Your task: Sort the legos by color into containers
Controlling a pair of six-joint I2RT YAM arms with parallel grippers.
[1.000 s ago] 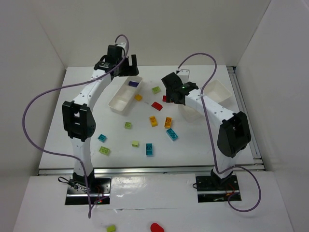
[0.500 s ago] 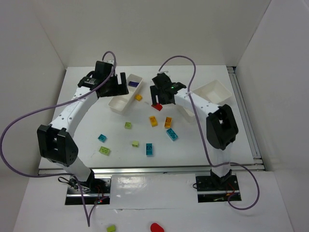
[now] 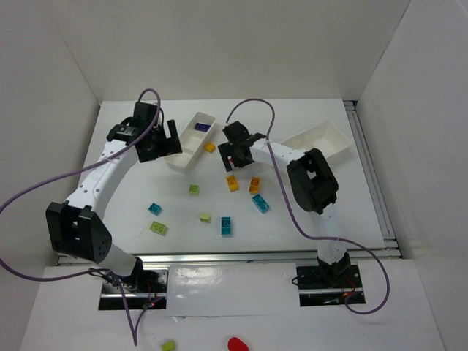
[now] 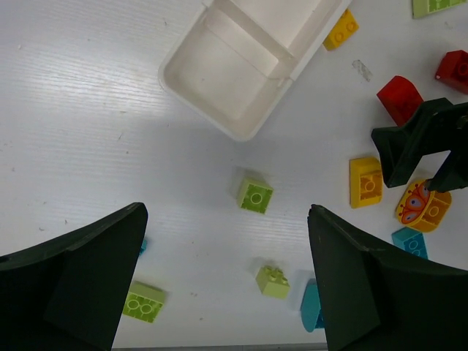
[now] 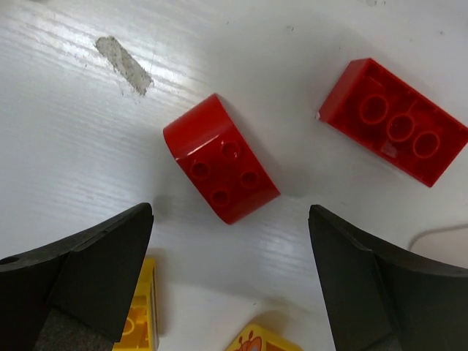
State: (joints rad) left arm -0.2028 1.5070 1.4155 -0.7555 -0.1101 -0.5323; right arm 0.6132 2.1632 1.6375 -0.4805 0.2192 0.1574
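**One brick sorted, the rest to go**

Done, by the look of it: only a purple brick (image 3: pixel 202 127), in the far compartment of the left tray (image 3: pixel 180 155). Nothing seen in that tray's other two compartments, nor in the right tray (image 3: pixel 322 137) well to its right.

Left to sort, all loose on the table (image 3: pixel 278 227):
- an orange brick (image 3: pixel 210 147) just beside the left tray's right wall
- two red ones a little further right
- more orange, cyan bricks (image 3: pixel 227 226) and green bricks (image 4: pixel 254 196) out from its near end

Probably working on red, judging by the right gripper (image 3: pixel 232 156). Jaws spread wide and gripping nothing, with the curved red brick (image 5: pixel 219 168) in line between them and the flat red brick (image 5: pixel 395 121) close by. Height relative to the brick hard to tell. Left gripper (image 3: pixel 162 142) also wide open and empty, hanging just left of the left tray.
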